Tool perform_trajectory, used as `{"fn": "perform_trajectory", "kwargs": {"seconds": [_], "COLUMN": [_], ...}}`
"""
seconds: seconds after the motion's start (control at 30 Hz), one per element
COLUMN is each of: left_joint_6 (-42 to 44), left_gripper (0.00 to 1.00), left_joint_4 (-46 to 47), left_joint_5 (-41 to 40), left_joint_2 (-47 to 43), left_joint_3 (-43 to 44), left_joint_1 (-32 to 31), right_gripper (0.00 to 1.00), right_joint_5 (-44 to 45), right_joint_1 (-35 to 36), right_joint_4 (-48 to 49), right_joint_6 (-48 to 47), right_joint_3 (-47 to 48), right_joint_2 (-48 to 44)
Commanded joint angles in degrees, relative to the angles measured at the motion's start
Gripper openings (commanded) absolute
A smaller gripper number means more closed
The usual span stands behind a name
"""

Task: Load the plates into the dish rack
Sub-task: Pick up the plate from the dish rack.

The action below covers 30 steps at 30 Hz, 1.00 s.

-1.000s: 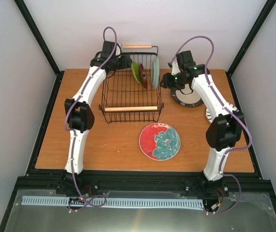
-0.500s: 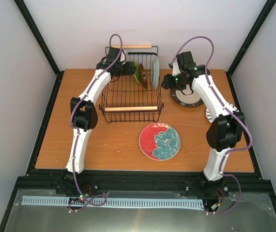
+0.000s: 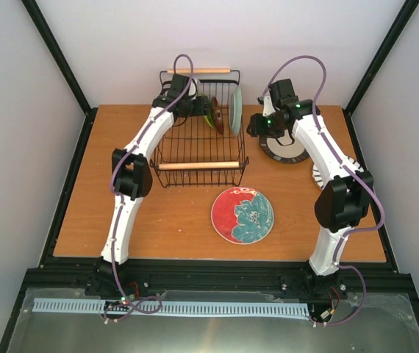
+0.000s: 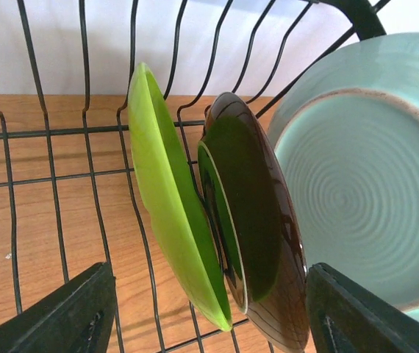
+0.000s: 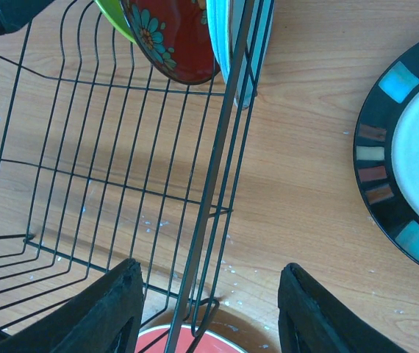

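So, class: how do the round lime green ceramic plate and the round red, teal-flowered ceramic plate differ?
The lime green plate stands on edge in the black wire dish rack; the red plate lies flat on the wooden table. Lime looks plain; red is patterned. Both round.

No readable text, as far as visible.

Bright, even, diffuse light, faint soft shadows of dish rack (image 5: 224, 110) wires on the table (image 5: 312, 220), crisp focus throughout
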Motion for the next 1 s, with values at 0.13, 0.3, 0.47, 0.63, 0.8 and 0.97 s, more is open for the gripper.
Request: {"fn": "perform_trajectory", "kwargs": {"seconds": [0.13, 0.3, 0.47, 0.63, 0.8, 0.97], "left_joint_6": [2.58, 3.03, 3.25, 3.94, 4.2, 4.75], "left_gripper": [0.67, 0.61, 0.6, 0.59, 0.47, 0.28], "left_joint_4": [1.44, 1.48, 1.95, 1.69, 2.12, 2.68], "left_joint_5": [-4.49, -5.76, -6.07, -7.06, -8.45, -10.57], "left_joint_2": [2.22, 2.71, 3.31, 4.0, 4.28, 3.89], "left_joint_3": [4.65, 4.89, 5.25, 5.26, 5.32, 5.41], "left_joint_1": [-0.71, -1.01, -1.68, -2.24, -2.59, -2.92], "right_gripper": [0.52, 0.52, 0.52, 0.52, 0.52, 0.53], "right_joint_5": [0.64, 1.09, 1.84, 1.91, 2.05, 2.32], "right_joint_1": [0.06, 0.01, -0.03, -0.3, -0.4, -0.38], "right_joint_4": [-0.82, -1.09, -1.5, -1.68, -1.96, -1.79], "right_joint_6": [-0.38, -0.61, -1.02, -1.37, -1.66, -1.74], "right_joint_3": [0.38, 0.37, 0.39, 0.36, 0.25, -0.35], "right_joint_2": [-2.14, -2.17, -2.32, -2.43, -2.48, -2.85]}}
